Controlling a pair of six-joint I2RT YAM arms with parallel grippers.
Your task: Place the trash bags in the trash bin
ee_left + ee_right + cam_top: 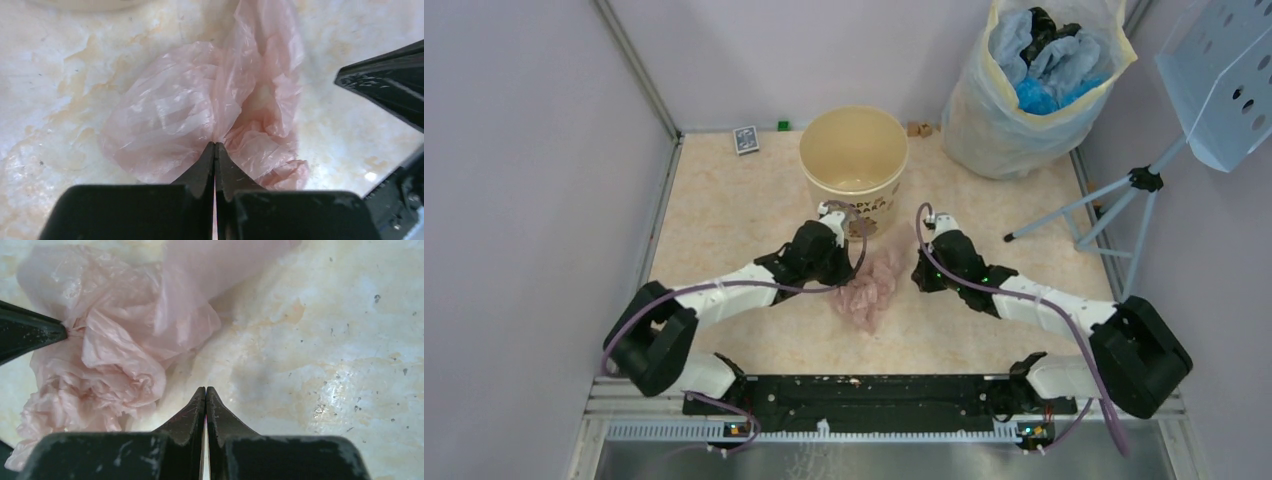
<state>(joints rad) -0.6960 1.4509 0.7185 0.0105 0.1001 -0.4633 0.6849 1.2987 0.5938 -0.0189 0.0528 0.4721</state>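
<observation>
Left gripper [215,145] is pinched shut on the pink trash bag [200,110] lying just before the CAPYBARA bin [854,196], right gripper [205,389] is closed empty beside it, so lift high before swinging over imo.

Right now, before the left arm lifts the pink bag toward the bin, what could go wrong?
1. The left gripper pinches only a small fold of the thin pink bag at its tips; the film may slip or tear on lifting.
2. The rest lies loose and crumpled, so it may catch on the rim of the bin.
3. The right gripper, shut and empty, sits close by; the arms could bump.
</observation>
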